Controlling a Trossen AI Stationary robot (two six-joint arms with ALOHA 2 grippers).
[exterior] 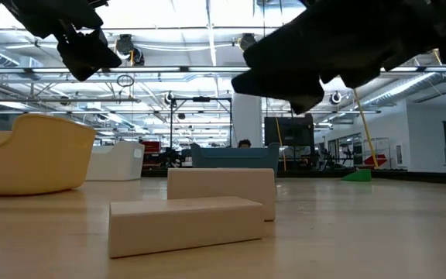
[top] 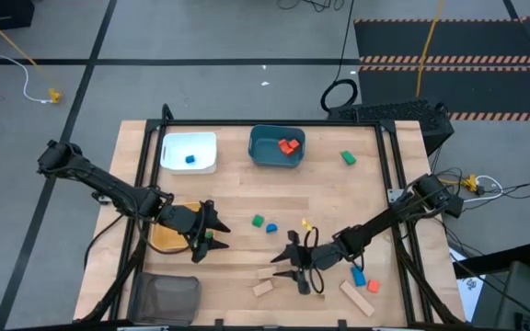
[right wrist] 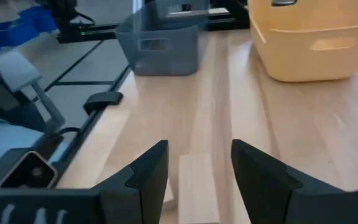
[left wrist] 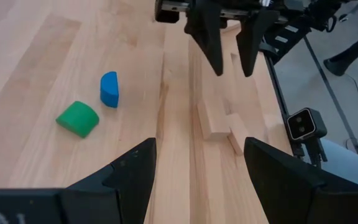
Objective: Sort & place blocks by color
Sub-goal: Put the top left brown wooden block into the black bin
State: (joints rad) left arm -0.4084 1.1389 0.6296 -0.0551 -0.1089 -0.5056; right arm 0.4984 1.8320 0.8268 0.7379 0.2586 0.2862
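My right gripper hovers open near the table's front edge, pointing toward the left edge. Its fingers stand on either side of a tan block lying flat below them, and they do not touch it. In the low view, two tan blocks rest on the table with that gripper clear above them. My left gripper hangs open beside the yellow bin. A green block and a blue block lie on the wood ahead of it.
At the far edge stand a white tray with a blue block and a teal tray with red blocks. A green block lies far right. A dark mesh container sits front left. Blue, orange and tan blocks lie front right.
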